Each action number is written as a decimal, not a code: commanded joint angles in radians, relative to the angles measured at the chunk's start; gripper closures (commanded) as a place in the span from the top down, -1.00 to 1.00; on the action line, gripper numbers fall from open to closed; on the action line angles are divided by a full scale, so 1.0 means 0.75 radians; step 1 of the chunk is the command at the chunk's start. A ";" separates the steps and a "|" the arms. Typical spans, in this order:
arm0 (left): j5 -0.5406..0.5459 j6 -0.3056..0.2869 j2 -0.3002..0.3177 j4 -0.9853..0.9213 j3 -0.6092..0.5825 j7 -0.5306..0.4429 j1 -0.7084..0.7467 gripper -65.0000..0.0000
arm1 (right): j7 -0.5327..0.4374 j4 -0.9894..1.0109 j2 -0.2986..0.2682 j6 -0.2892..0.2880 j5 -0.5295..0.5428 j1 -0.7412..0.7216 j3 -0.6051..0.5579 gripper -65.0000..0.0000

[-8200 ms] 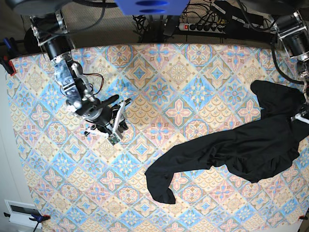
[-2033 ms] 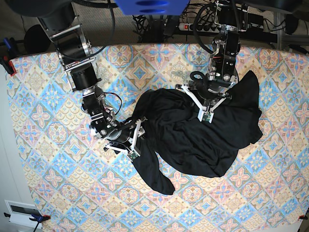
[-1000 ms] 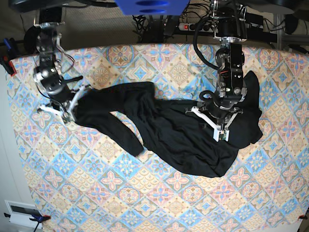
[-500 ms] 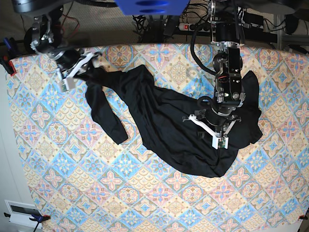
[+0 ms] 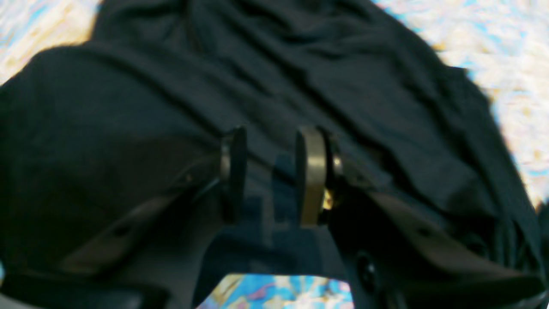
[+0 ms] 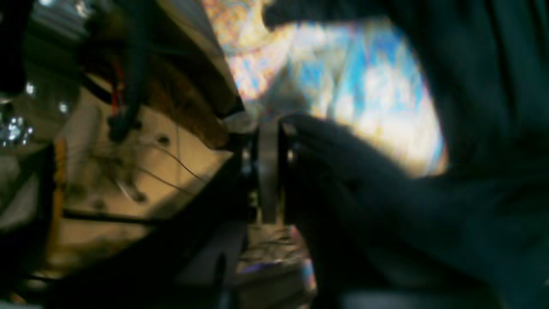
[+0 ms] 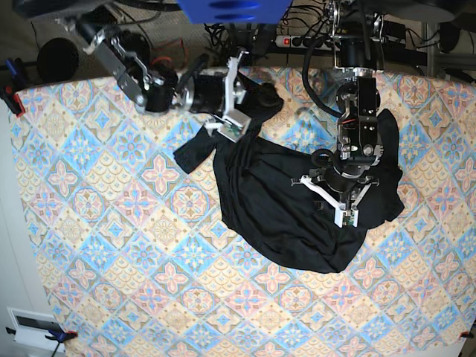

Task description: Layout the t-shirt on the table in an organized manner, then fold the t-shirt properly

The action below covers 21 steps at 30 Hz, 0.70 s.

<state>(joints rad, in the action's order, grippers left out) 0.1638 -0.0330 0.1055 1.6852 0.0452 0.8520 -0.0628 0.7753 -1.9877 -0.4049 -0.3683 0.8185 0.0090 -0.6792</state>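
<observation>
The black t-shirt (image 7: 297, 216) lies bunched on the right half of the table (image 7: 111, 223). One sleeve (image 7: 192, 152) trails toward the left. My right gripper (image 7: 245, 100) is near the back edge and shut on a fold of the t-shirt (image 6: 472, 193); in its wrist view the right gripper (image 6: 268, 171) has its jaws pressed together with fabric beside them. My left gripper (image 7: 342, 212) hovers over the shirt's middle. In its wrist view the left gripper (image 5: 270, 171) has its fingers (image 5: 311, 171) apart above the wrinkled cloth (image 5: 300, 64), gripping nothing.
A power strip (image 7: 312, 41) and cables run behind the table's back edge. A white box (image 7: 33, 327) sits off the front left corner, and a red clamp (image 7: 11, 100) is on the left edge. Bare patterned cloth covers the left and front of the table.
My right gripper has swung from the back left corner toward the middle of the back edge, dragging the shirt's top and sleeve with it. The left gripper has moved in from the right to over the shirt's middle.
</observation>
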 commanded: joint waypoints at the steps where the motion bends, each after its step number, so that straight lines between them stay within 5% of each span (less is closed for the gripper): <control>1: 0.012 -0.004 0.004 0.023 0.000 -0.030 -0.030 -0.40 | -0.039 -0.021 0.001 -0.007 0.027 -0.066 -0.028 -1.00; 6: 0.012 -0.004 0.030 0.023 0.037 -0.030 -0.030 -0.40 | -0.039 0.020 0.207 -0.007 0.027 -0.310 -0.159 -1.00; 13: 0.012 -0.004 0.047 0.023 0.061 -0.030 -0.028 -0.40 | -0.094 0.045 0.394 -0.003 0.027 -0.451 -0.079 -1.00; 21: 0.012 -0.004 0.047 0.023 0.063 -0.030 -0.028 -0.40 | -0.120 0.174 0.287 0.003 0.027 -0.391 -0.020 -0.81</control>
<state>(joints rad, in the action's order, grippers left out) 0.1669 -0.0341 0.1356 1.6855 0.0910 0.8505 -0.0635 0.7116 -1.8397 -0.2024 -0.3569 0.8196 -0.2672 -0.6979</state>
